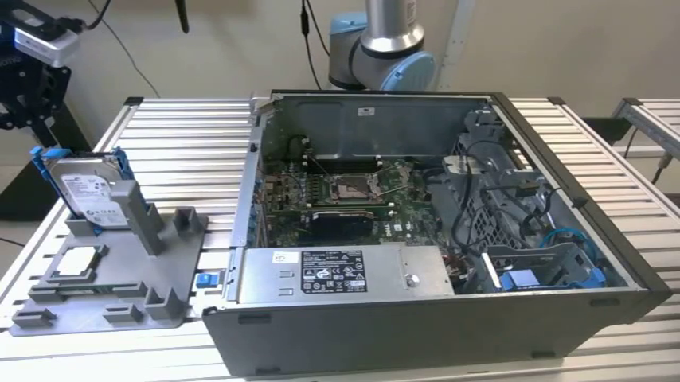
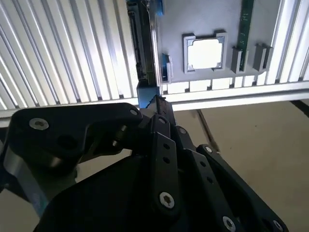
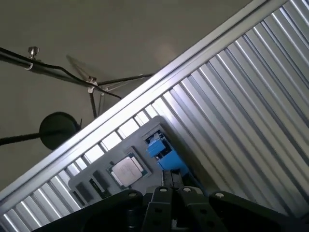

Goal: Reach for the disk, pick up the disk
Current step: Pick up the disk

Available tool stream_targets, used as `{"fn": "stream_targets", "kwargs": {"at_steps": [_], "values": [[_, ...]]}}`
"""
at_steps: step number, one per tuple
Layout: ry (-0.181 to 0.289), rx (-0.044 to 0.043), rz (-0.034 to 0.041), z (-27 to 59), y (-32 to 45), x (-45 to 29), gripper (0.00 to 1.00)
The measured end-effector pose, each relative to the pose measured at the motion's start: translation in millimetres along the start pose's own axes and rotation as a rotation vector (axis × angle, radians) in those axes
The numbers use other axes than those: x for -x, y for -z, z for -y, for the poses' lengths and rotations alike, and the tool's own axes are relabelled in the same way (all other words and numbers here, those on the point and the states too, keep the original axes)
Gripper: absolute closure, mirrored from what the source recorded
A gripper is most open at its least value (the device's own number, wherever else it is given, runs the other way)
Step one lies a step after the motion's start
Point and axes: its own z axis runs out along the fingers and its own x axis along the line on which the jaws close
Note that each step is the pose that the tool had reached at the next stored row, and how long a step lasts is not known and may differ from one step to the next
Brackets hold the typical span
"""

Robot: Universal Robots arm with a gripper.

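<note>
Disk (image 1: 91, 191) upright in stand (image 1: 127, 274) — rigid, probably hefty, shock-sensitive. Best pinched across its flat faces, above the stand. Tool (image 2: 157, 102) closed, empty.

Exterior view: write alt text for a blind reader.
The disk stands on edge in a grey holder on a slatted metal table, at the exterior view's left of an open computer case. A chip lies flat in the same holder.
</note>
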Motion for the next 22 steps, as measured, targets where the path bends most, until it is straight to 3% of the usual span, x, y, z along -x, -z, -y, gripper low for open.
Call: {"fn": "stream_targets", "kwargs": {"at_steps": [11,22], "values": [[0.15,0.0,-0.0052,0.0,0.0,0.0,1.0],[0.348,0.0002,-0.0122,0.0,-0.2,0.0,1.0]]}}
